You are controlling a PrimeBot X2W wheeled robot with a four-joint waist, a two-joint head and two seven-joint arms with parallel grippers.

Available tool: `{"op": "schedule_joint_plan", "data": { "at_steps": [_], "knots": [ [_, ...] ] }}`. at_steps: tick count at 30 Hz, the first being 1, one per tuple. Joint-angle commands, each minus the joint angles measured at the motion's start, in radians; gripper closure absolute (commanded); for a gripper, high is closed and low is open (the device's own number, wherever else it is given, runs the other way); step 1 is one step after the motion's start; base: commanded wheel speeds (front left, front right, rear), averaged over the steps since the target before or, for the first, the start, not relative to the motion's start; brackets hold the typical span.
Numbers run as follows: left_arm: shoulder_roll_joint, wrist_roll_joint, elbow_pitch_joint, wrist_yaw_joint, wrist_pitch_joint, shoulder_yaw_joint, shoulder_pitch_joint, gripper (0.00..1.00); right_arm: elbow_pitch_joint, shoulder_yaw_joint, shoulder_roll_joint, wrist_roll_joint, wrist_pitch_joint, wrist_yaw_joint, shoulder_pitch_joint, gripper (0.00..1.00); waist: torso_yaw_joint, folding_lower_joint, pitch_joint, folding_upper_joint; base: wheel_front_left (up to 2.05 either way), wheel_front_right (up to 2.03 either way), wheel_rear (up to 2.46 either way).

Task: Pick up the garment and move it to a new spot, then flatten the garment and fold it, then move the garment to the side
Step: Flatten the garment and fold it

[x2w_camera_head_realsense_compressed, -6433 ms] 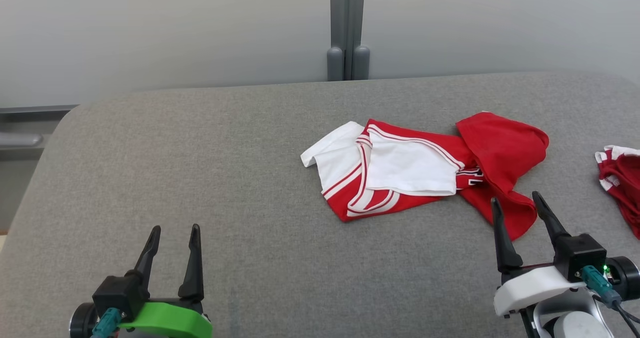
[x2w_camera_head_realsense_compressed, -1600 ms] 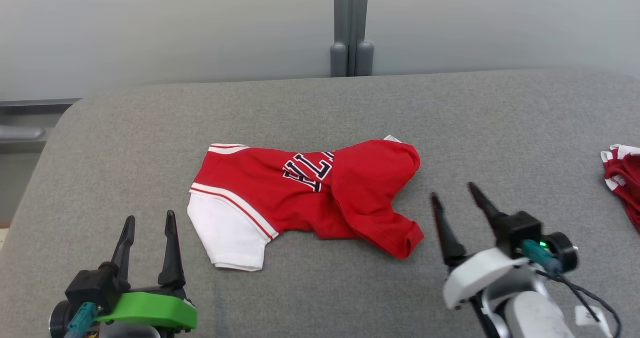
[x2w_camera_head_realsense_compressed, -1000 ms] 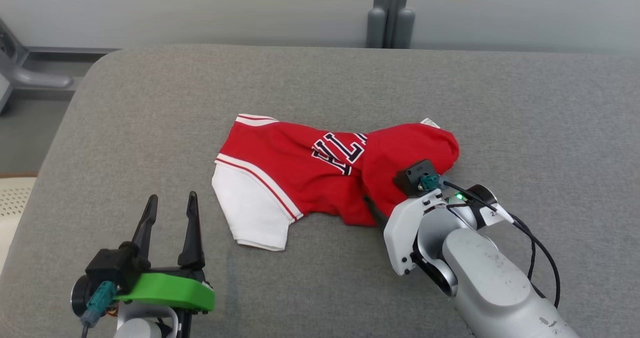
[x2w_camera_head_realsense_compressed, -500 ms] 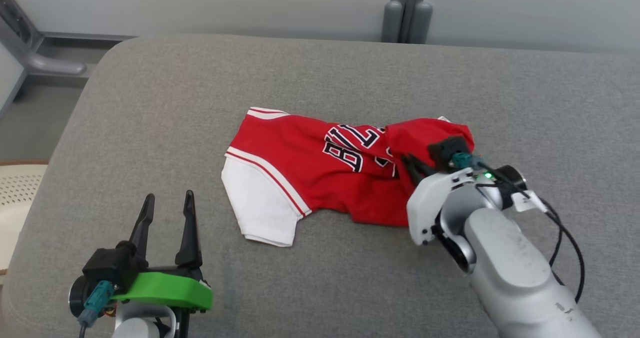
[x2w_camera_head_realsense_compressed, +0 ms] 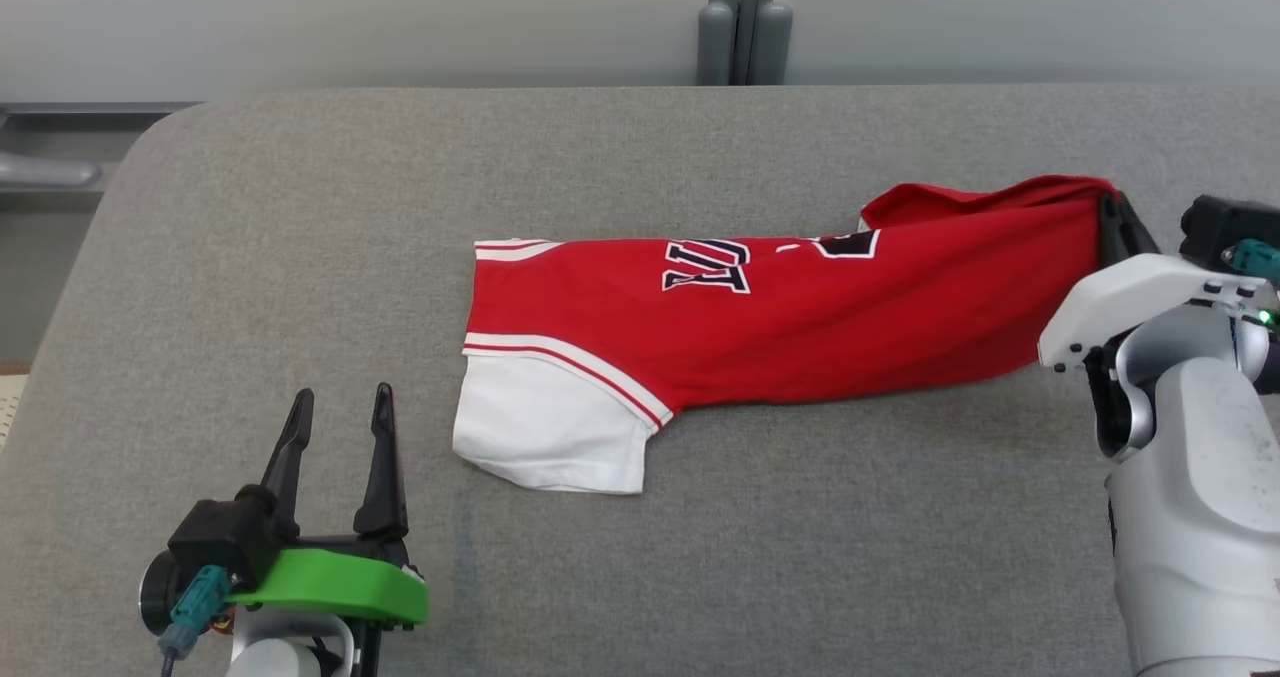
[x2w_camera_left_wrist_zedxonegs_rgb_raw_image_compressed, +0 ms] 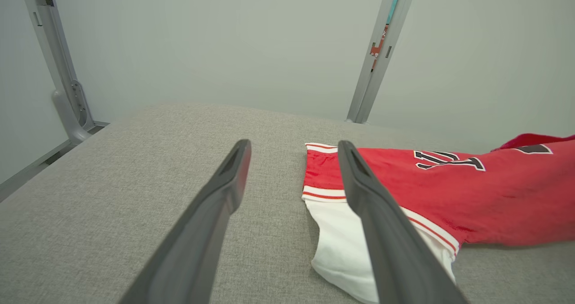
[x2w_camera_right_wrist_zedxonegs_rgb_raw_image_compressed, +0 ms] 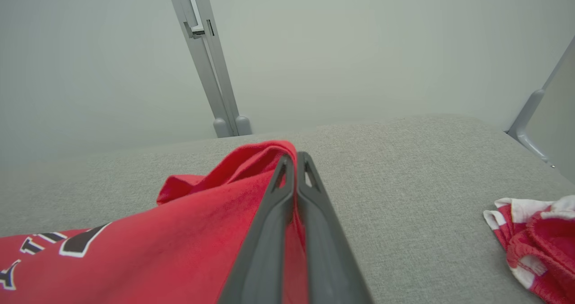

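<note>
**R tool (x2w_camera_right_wrist_zedxonegs_rgb_raw_image_compressed: pixel 294 158) clamped on garment (x2w_camera_head_realsense_compressed: pixel 800 327); L tool (x2w_camera_head_realsense_compressed: pixel 342 407) open, empty**

R tool: fingers pressed together, pinching a red edge of garment, edge held up off grey surface (x2w_camera_head_realsense_compressed: pixel 300 257). From the grip the cloth runs away toward L tool's side and slopes down to lie on surface. Black lettering (x2w_camera_head_realsense_compressed: pixel 705 265) w/ white outline sits partway along; white sleeve (x2w_camera_head_realsense_compressed: pixel 545 437) is at far end. Opp. side of R tool, well apart: small bunched cloth (x2w_camera_right_wrist_zedxonegs_rgb_raw_image_compressed: pixel 534 232), red-white. L tool: fingers wide apart, nothing between them, near white sleeve, no contact.
</note>
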Motion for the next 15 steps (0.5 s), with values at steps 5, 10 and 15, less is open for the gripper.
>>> {"op": "schedule_joint_plan", "data": {
  "at_steps": [5,10,15],
  "knots": [
    [0.001,0.015,-0.008,-0.006,0.0,-0.013,-0.04,0.0,0.044,-0.097,-0.016,-0.112,-0.009,-0.001,-0.098,1.0,0.016,0.0,0.061,-0.0001,0.0,0.0,0.0],
    [0.001,0.023,-0.004,-0.009,0.0,-0.011,-0.06,0.0,0.111,-0.15,-0.039,-0.176,-0.063,-0.001,-0.165,0.0,0.031,0.0,0.097,-0.0001,0.0,0.0,0.0],
    [0.0,0.029,0.0,-0.01,0.0,-0.003,-0.065,0.0,0.163,-0.157,-0.058,-0.211,-0.111,-0.001,-0.187,0.0,0.032,0.0,0.098,-0.0001,0.0,0.0,0.0]
  ]
}}
